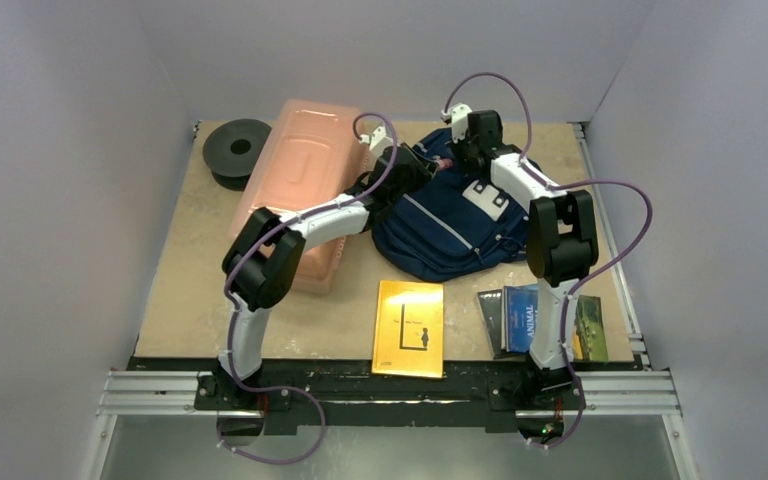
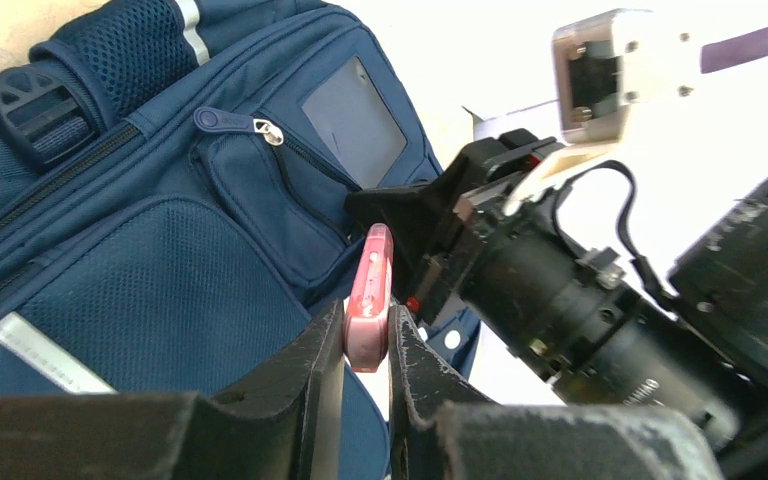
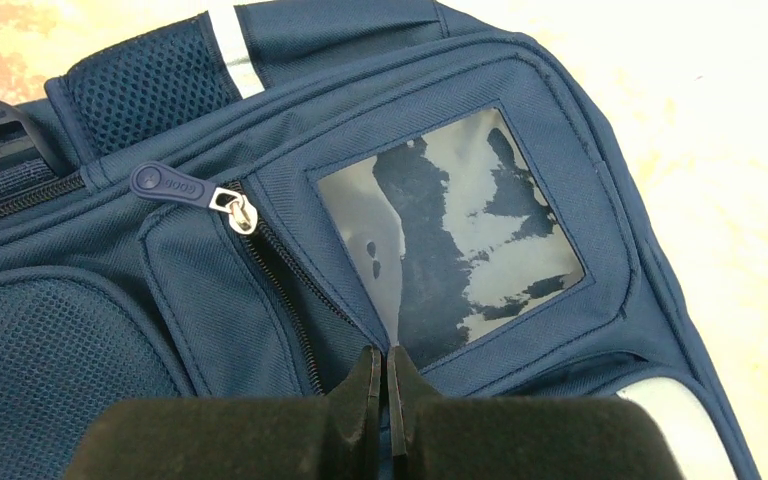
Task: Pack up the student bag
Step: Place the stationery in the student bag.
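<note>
The student bag (image 1: pixel 447 228), navy with light grey stripes, lies at the back middle of the table. My left gripper (image 2: pixel 367 345) is shut on a small flat pink object (image 2: pixel 370 295) and holds it just off the bag's front pocket (image 2: pixel 280 195). The pocket's zip (image 3: pixel 280 270) stands open, with its slider (image 3: pixel 238 212) at the upper end. My right gripper (image 3: pixel 384 365) is shut at the pocket's edge below the clear window (image 3: pixel 450 230). A thin fold of blue fabric shows between its fingers. From above, both grippers meet over the bag's far end (image 1: pixel 440 160).
A long pink translucent box (image 1: pixel 300 190) lies left of the bag under the left arm. A black spool (image 1: pixel 237 150) sits at the back left. A yellow book (image 1: pixel 409 328) and a few more books (image 1: pixel 525 318) lie near the front edge.
</note>
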Controlling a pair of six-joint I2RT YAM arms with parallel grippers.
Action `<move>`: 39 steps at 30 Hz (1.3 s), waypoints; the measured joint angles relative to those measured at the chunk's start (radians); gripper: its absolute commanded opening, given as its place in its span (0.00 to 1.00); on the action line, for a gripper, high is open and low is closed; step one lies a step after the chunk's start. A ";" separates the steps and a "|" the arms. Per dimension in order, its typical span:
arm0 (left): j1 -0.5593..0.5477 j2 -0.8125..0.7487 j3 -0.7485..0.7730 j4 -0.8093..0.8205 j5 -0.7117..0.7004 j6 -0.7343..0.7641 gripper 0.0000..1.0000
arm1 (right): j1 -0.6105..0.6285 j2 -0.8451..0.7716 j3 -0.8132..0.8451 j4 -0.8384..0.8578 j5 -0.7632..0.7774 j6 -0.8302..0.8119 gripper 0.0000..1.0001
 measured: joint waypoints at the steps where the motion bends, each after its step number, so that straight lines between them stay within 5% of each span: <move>1: -0.007 0.020 0.010 0.012 -0.018 -0.002 0.00 | -0.006 0.000 0.001 -0.002 -0.013 0.013 0.00; 29: -0.038 0.382 0.376 -0.117 -0.222 -0.444 0.01 | -0.040 -0.011 0.024 -0.039 -0.105 0.087 0.00; 39: -0.031 0.523 0.575 -0.147 -0.199 -0.502 0.50 | -0.042 -0.025 0.024 -0.055 -0.116 0.086 0.00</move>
